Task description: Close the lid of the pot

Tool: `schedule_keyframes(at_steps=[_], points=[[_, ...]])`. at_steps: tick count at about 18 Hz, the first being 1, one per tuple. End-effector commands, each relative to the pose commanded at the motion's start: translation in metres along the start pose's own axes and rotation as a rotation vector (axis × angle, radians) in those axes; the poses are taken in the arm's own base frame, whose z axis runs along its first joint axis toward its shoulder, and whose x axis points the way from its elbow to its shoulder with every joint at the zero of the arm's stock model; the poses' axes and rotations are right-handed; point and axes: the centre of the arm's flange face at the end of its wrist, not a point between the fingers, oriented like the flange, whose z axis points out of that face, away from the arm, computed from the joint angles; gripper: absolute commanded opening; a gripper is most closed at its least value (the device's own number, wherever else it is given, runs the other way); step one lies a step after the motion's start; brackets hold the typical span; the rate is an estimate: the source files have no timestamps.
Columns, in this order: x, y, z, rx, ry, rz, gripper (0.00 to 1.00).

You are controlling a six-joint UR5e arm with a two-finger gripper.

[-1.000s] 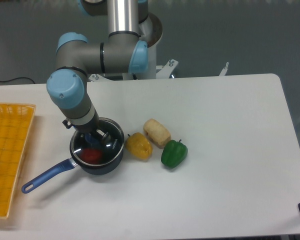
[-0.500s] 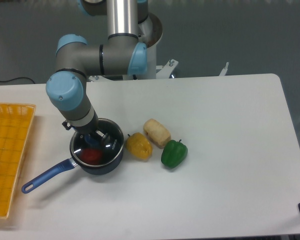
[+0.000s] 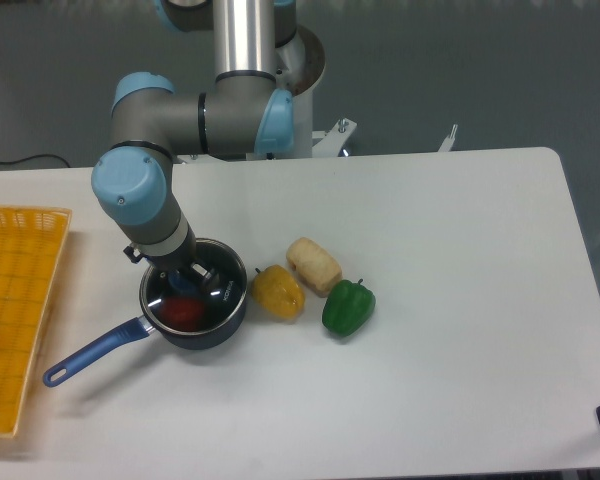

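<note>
Where lid meets pot rim, gripper above, open table rightward

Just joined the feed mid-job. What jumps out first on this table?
The arm reaches down over the pot at left of centre, its end effector at the blue knob of the glass lid that sits on the pot; something red shows through the glass. Just right of the pot lie a yellow pepper, a beige block and a green pepper. An orange basket fills the left edge.
</note>
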Motion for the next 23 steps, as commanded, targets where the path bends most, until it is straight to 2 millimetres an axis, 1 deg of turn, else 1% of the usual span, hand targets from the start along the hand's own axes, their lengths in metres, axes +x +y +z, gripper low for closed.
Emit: schedule_keyframes(at_steps=[17,23], points=[[0.0,0.0001,0.0016,-0.003,0.001,0.006,0.5],[-0.0005,0.0016,0.0046,-0.017,-0.007,0.007,0.54]])
